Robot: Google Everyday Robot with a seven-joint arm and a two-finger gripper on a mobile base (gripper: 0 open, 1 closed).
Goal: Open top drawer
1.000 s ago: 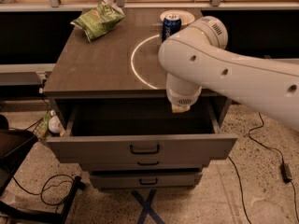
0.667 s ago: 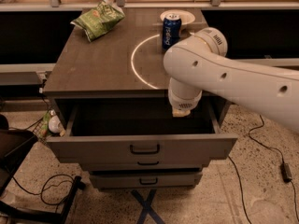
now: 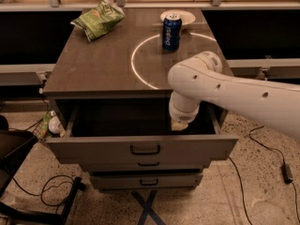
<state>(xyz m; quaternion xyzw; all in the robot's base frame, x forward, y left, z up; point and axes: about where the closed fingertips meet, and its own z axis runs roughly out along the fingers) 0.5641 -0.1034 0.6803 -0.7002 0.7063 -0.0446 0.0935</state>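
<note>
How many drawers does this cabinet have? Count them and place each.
3. The top drawer is pulled out, with the gripper low over its right side. The middle drawer and bottom drawer sit stacked beneath it. None seems hidden.

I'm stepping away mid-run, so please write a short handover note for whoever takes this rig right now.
Gripper: points down into the open top drawer, right of centre, just behind its front panel.
Top drawer: pulled well out, dark inside showing; its handle is free.
Done: the drawer looks open.
Left: whatever the arm has just reached down into the drawer to do.
On the cabinet top: soda can, plate, chip bag.
</note>
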